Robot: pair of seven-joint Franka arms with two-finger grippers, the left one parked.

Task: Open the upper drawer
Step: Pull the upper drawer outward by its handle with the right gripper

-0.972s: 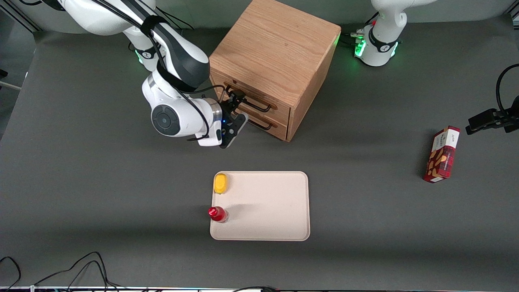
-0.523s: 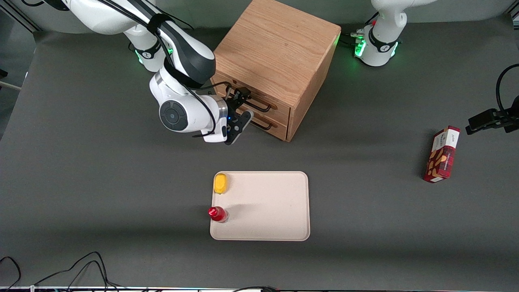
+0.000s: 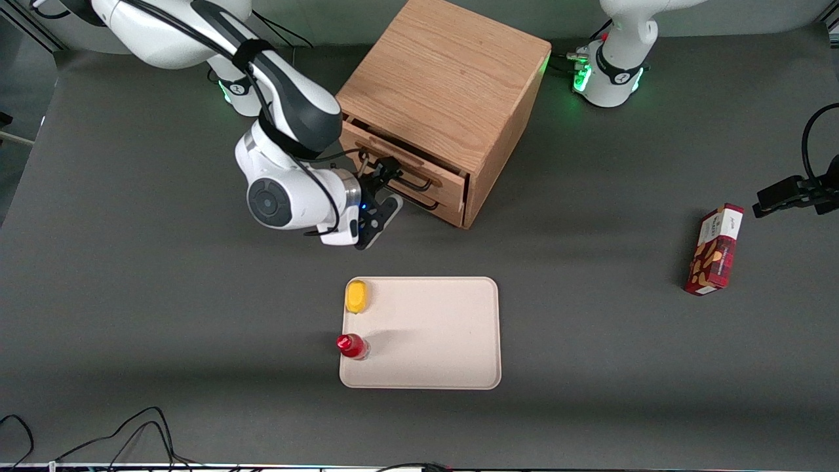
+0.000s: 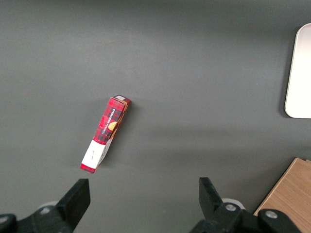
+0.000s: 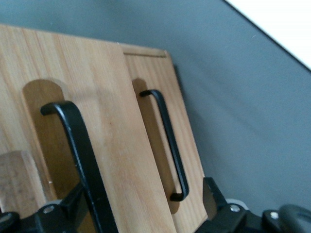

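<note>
A: Item one, the upper drawer (image 3: 408, 165)?
B: Light oak, black bar handle (image 3: 409, 181). It sits in the cabinet (image 3: 452, 85) near the table's (image 3: 131, 314) edge farthest from the front camera, and stands pulled partly out, its front proud of the cabinet face, a dark gap showing along its top.

A: The lower drawer (image 5: 167, 141)?
B: Same oak, same handle. In the right wrist view its front lies set back from the upper one.

A: Gripper (image 3: 383, 180)?
B: In front of the upper drawer, at the handle's end nearest the working arm. Open at that handle; the wrist view shows the bar running down between the fingers (image 5: 221, 213).

A: Nearer the front camera?
B: A beige tray (image 3: 432, 334), well apart from the cabinet. A yellow piece (image 3: 356, 296) lies at the tray's corner closest to the gripper. A red bottle (image 3: 351, 345) stands on the tray's edge, nearer the camera than the yellow piece.

A: Anything else?
B: A red box (image 3: 714, 250), lying flat toward the parked arm's end of the table. Cables (image 3: 111, 436) trail along the table's nearest edge.
</note>
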